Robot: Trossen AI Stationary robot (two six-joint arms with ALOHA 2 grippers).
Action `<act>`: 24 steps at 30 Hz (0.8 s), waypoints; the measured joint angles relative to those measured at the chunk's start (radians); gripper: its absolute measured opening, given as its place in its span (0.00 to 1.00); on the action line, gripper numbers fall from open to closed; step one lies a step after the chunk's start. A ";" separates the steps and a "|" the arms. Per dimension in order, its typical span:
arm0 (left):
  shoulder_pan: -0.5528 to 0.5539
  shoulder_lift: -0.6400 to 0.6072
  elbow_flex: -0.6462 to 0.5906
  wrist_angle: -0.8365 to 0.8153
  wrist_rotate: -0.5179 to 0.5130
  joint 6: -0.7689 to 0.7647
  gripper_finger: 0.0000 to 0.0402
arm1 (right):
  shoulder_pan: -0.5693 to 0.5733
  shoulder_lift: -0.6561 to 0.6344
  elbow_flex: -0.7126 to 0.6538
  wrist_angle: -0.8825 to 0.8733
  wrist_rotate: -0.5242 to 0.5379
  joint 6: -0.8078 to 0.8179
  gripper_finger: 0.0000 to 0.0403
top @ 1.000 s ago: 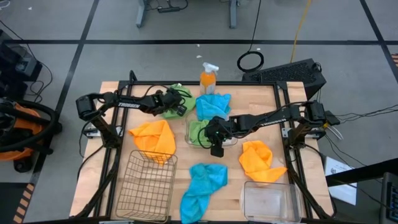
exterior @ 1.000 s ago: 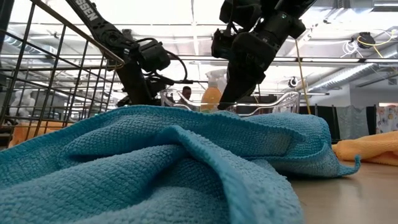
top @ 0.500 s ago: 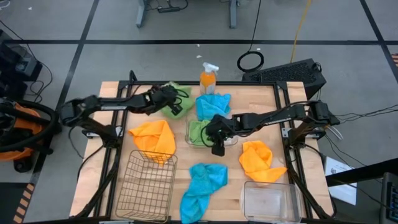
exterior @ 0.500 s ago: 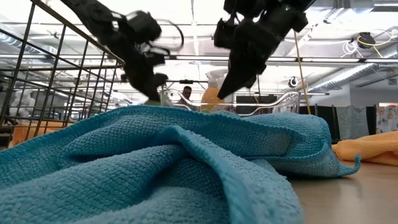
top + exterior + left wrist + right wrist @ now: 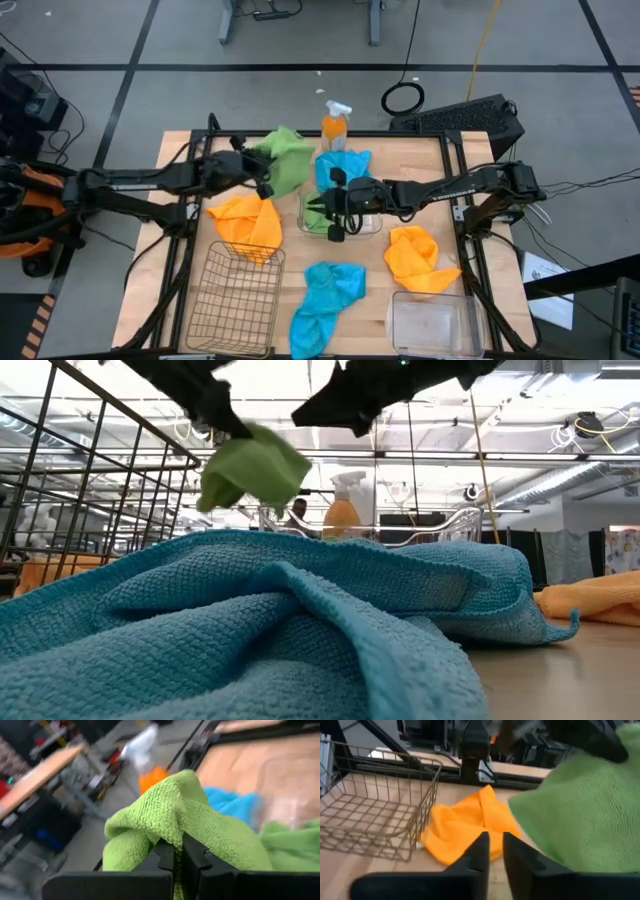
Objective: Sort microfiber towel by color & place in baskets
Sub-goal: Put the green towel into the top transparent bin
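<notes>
My left gripper (image 5: 262, 183) (image 5: 177, 852) is shut on a bright green towel (image 5: 285, 160) (image 5: 250, 470), held in the air over the table's far left. My right gripper (image 5: 328, 205) (image 5: 495, 845) hovers over the clear basket (image 5: 372, 226) at the table's middle, pointing toward the left edge, with its fingers almost together on nothing. A second green towel (image 5: 318, 212) lies inside that basket. Two blue towels (image 5: 343, 168) (image 5: 325, 300) and two orange towels (image 5: 247, 222) (image 5: 418, 258) lie flat on the table. My left gripper pinches a raised fold of the green towel (image 5: 175, 836) between its two fingers, coming from the table's left. The cloth bunches over and around the fingertips (image 5: 192, 857). The towel is lifted clear of the table and hangs slack below the hold.
A wire basket (image 5: 235, 300) stands at the near left and a second clear basket (image 5: 432, 322) at the near right. An orange spray bottle (image 5: 335, 125) stands at the far edge behind a blue towel. Bare wood shows between the near blue towel and the baskets.
My left gripper rose and drew slightly toward the near-left, lifting the green towel off the table until it hangs clear. My right gripper rose out of the clear basket and tipped from pointing down to level, facing the table's left.
</notes>
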 joint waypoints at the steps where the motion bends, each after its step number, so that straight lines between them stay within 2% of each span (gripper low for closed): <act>1: -0.022 -0.015 0.000 0.002 0.001 0.013 0.02 | 0.000 0.006 0.000 0.018 0.001 -0.009 0.18; 8: -0.158 -0.047 0.000 0.068 0.007 0.091 0.02 | 0.004 0.011 0.000 0.086 0.075 -0.117 0.51; 13: -0.228 -0.048 0.000 0.163 0.129 0.141 0.01 | -0.016 0.011 0.000 0.088 0.126 -0.144 0.68; 17: -0.257 -0.048 0.000 0.158 0.205 0.159 0.01 | -0.028 0.011 0.000 0.072 0.157 -0.110 0.71; 24: -0.255 -0.048 0.000 0.034 0.207 0.159 0.01 | 0.056 0.003 0.000 -0.062 0.129 -0.089 0.68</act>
